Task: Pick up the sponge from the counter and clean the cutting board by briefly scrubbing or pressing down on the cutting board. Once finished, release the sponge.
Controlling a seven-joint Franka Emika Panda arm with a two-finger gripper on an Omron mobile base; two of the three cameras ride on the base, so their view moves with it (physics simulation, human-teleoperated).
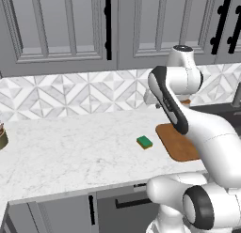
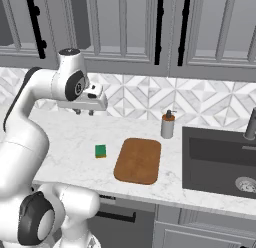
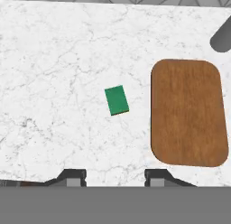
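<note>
A white robot arm holds its gripper (image 3: 114,175) high above a white marble counter (image 3: 54,83), pointing straight down. In the hand view the two dark fingertips (image 3: 72,177) stand spread apart with nothing between them.

The sponge (image 3: 117,100), a small green block, lies flat on the counter at about twelve o'clock from the fingertips. Its long axis runs nearly toward twelve, tipped slightly toward eleven.

The orange-brown cutting board (image 3: 188,112) lies near the sponge at its three o'clock, not touching it.

In the right base view, a soap dispenser (image 2: 168,125) stands at the board's far edge, and a dark sink (image 2: 220,162) sits beyond. Nothing blocks a straight descent.
</note>
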